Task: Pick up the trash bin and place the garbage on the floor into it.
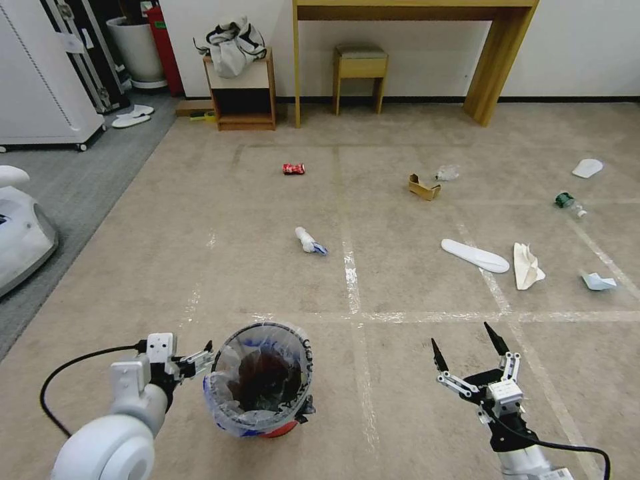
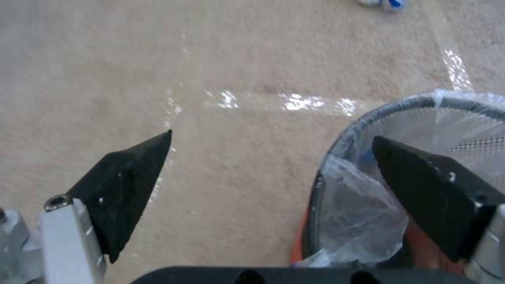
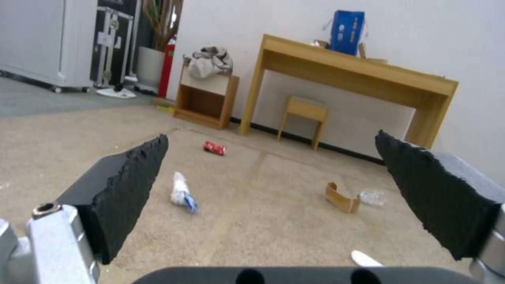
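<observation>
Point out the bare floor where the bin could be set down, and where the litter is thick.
Bare carpet lies between the trash bin and the right gripper, and further out between the red can and the white-and-blue wrapper. It is crowded on the right, around the slipper, crumpled paper and cardboard piece.

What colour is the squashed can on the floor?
Red, with some white; the can shows best in the head view.

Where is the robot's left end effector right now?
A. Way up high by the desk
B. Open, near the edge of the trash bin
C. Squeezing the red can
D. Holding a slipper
B. The left end effector is open, with both fingers outside the rim of the trash bin.
</observation>
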Robot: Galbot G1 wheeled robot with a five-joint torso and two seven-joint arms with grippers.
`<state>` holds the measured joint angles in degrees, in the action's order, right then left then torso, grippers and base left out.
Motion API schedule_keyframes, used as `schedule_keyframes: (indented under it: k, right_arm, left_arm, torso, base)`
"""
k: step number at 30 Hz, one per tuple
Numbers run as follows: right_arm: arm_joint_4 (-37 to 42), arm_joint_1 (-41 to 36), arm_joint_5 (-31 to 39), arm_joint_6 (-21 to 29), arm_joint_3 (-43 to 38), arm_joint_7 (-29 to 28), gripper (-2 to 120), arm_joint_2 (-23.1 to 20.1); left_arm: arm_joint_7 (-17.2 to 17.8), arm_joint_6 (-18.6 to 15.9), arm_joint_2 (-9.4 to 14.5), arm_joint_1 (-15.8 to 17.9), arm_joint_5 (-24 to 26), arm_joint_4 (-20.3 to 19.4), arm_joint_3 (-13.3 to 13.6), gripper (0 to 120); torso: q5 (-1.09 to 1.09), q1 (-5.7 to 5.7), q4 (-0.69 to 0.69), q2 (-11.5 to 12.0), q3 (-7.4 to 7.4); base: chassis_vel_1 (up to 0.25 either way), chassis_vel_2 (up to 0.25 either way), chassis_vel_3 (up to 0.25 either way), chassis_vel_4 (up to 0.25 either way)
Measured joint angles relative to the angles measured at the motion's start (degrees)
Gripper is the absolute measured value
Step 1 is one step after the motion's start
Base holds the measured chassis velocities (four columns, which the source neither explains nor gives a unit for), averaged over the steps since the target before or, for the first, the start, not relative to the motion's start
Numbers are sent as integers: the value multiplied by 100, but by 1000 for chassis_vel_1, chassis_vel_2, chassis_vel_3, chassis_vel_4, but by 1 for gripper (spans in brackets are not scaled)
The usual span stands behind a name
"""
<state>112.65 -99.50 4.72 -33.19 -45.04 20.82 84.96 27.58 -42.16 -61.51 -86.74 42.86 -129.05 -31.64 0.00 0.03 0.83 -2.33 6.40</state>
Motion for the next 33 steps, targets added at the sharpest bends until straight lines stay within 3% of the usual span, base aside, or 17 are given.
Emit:
schedule_keyframes:
  k: [6, 12, 20, 33]
  right_arm:
    - [-140, 116, 4, 70, 1, 1, 100, -35]
    - [-244, 174, 5, 82, 0, 0, 100, -23]
    - [-354, 224, 10, 82, -3, -4, 100, 11]
    - [-464, 315, 22, 76, 0, -4, 100, 19]
  left_arm:
    - [447, -47, 100, 510, 706, 467, 369, 100]
    - [703, -41, 133, 869, 945, 811, 712, 100]
    - [913, -20, 113, 1170, 969, 1236, 1109, 100]
    - [910, -6, -42, 1380, 908, 1630, 1427, 100]
  torso:
    - [1, 0, -1, 0, 0]
    - [1, 0, 0, 0, 0]
    - [1, 0, -1, 0, 0]
    - [1, 0, -1, 0, 0]
  base:
    - [0, 0, 0, 0]
    - [0, 0, 0, 0]
    - [0, 0, 0, 0]
    - [0, 0, 0, 0]
